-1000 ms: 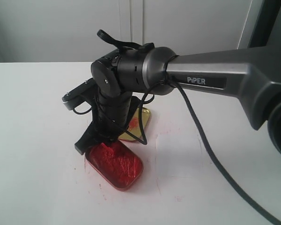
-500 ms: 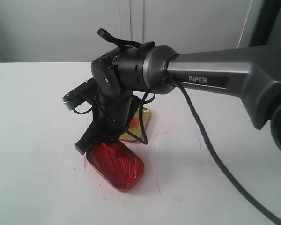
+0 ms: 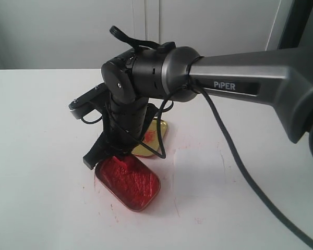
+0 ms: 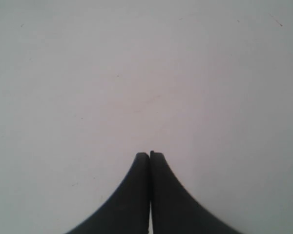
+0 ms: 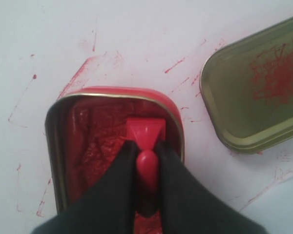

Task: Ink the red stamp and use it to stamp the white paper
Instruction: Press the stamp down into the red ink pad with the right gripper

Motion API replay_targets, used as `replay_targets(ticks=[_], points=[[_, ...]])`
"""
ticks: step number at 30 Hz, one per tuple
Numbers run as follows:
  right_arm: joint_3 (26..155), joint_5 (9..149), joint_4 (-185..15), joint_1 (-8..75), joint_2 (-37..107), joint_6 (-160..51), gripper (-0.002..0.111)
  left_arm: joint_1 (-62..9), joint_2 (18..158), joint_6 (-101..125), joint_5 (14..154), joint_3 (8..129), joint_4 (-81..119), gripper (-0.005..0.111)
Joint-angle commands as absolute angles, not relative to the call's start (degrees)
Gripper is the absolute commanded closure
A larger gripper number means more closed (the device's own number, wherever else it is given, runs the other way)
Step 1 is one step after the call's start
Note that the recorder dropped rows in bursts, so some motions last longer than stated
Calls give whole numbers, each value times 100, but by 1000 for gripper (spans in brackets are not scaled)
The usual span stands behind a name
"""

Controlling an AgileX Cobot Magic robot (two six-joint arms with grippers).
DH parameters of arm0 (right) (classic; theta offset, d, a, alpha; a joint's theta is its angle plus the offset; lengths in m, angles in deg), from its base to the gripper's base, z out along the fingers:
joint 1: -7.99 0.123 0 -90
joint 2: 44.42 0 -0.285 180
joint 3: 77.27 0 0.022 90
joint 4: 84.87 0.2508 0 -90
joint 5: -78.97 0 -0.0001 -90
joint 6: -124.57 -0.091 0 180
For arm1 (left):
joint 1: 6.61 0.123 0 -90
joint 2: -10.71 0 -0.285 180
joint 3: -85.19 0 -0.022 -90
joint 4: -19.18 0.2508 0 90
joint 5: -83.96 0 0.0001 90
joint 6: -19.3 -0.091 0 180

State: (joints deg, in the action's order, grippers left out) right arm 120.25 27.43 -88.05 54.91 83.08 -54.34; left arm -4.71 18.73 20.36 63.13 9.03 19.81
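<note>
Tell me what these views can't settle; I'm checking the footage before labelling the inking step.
Red stamp, in the right claw: right wrist view, face hidden beneath its own block; contact with the red ink tin's paste unclear.
Exterior view: the arm's wrist hides the stamp.
White paper: exterior view, edges too faint to trace.
Left claw: outside the exterior view.
</note>
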Motion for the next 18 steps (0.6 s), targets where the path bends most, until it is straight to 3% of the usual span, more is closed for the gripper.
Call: replay_targets(ticks=[1, 18], points=[[12029, 2772, -8832, 5482, 8210, -5422, 108, -525, 1850, 2053, 6313, 860, 1963, 107], [12029, 2735, -8832, 5482, 8210, -5422, 108, -525, 1850, 2053, 6313, 860, 1963, 107]])
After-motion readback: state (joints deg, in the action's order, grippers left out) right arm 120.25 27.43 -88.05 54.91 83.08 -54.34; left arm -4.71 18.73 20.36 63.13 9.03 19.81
